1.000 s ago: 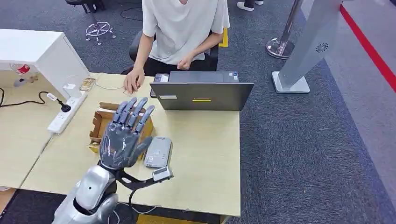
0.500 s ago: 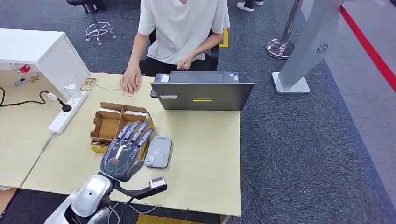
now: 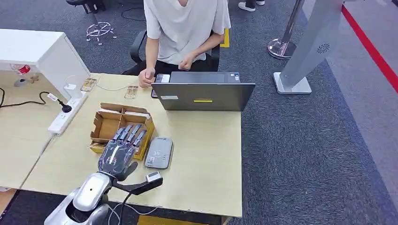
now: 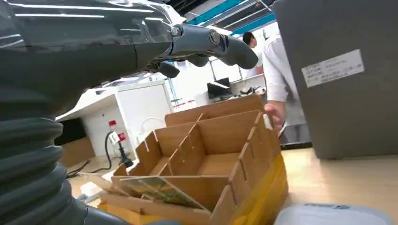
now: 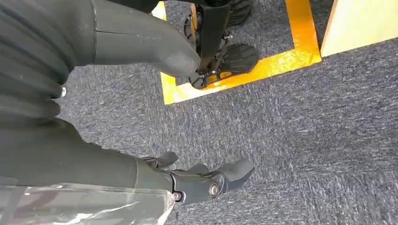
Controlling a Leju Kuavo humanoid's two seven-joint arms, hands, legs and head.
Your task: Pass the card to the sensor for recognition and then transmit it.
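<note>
head view: left hand (image 3: pixel 118 152), fingers spread and empty, hovers over the card box (image 3: pixel 109 123), sensor (image 3: pixel 159 152) beside.

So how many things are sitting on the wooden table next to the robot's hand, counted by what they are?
Laptops: 1
Cardboard boxes: 1
Grey card readers: 1
Power strips: 1
Phones: 1
Small cards near the person: 2
Total: 7

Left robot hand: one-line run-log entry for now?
left robot hand: open, over cardboard box | card: in box | sensor: beside box
</note>
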